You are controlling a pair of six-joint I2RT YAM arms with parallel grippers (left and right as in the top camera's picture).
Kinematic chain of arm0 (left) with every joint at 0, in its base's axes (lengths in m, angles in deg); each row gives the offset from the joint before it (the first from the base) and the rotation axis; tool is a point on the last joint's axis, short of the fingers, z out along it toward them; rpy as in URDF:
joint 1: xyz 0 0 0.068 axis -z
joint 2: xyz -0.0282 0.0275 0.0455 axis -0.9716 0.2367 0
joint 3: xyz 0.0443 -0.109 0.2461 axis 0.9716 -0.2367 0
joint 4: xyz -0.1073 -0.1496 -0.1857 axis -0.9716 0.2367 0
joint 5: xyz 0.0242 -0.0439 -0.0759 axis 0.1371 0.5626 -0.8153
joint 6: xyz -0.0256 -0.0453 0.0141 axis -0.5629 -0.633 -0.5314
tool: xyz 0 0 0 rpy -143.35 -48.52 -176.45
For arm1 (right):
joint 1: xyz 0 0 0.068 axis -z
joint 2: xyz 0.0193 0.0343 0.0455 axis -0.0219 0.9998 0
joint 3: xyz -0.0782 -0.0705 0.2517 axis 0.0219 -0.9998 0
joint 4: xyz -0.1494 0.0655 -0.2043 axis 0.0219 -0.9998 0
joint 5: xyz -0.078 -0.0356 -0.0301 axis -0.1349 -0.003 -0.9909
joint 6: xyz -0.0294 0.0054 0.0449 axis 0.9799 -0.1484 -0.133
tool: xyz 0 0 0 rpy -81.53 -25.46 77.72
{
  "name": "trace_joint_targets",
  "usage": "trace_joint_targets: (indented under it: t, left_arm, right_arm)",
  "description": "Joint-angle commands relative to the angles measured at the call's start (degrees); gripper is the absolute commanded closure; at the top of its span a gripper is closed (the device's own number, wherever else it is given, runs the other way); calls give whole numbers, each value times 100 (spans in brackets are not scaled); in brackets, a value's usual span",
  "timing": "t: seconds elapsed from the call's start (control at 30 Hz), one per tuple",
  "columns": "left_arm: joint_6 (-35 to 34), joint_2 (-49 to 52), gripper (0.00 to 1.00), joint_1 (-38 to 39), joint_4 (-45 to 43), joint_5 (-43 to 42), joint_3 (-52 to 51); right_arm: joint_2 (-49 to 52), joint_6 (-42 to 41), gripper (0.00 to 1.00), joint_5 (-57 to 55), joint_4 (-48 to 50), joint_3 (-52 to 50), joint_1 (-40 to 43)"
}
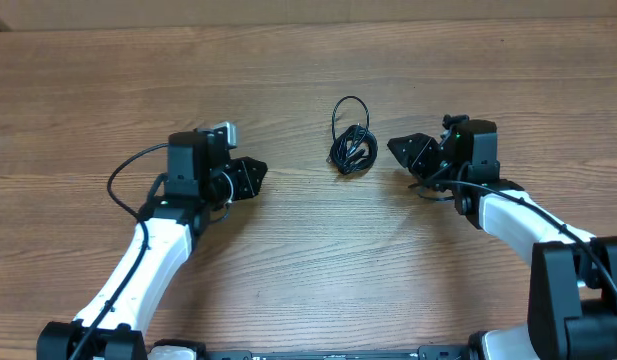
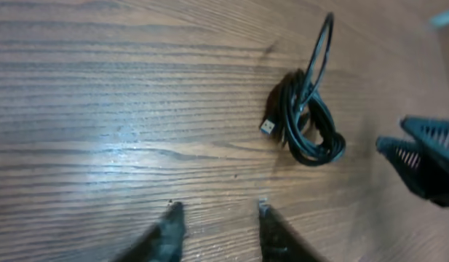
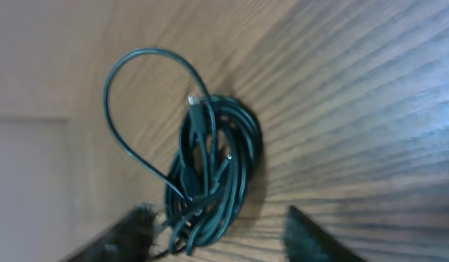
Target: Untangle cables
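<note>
The cables (image 1: 352, 147) lie as a small black knotted bundle in the middle of the table, with one loop (image 1: 348, 103) reaching toward the far side. In the left wrist view the cables (image 2: 308, 125) sit ahead and to the right of my left gripper (image 2: 218, 211), well apart from it; its jaws are open around bare wood. My right gripper (image 3: 220, 218) is open above the table a little to the right of the cables (image 3: 217, 164), with neither finger (image 3: 133, 231) around or beside the strands. A small plug end (image 2: 267, 126) sticks out of the bundle.
The brown wooden table (image 1: 308, 250) stretches all round the bundle. My left gripper (image 1: 258, 173) and right gripper (image 1: 394, 148) face each other from either side of it. The right gripper's fingers (image 2: 424, 156) show at the right edge of the left wrist view.
</note>
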Motion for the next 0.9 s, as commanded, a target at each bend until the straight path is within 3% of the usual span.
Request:
trace_joint_targets:
  t: [0.0,0.07,0.53,0.77,0.87]
  left_arm:
    - [-15,66,51,254,0,634,118]
    - [-15,66,47,367,2,890,118]
    - [-81,162,50,640,0,1224,118]
    - [-160,455,59,645,20,1152,118]
    - [-232,605,68,671,11,1115,118]
  right_arm:
    - [92,-236,40,7,50,70,-20]
    - [129,-400,39,-74,50,70,-22]
    - [605,-715,40,-251,374,70,-146]
    - [752,-713,42,-339,372,70,-179]
    - [754,-710,42,-358,367,70,-179]
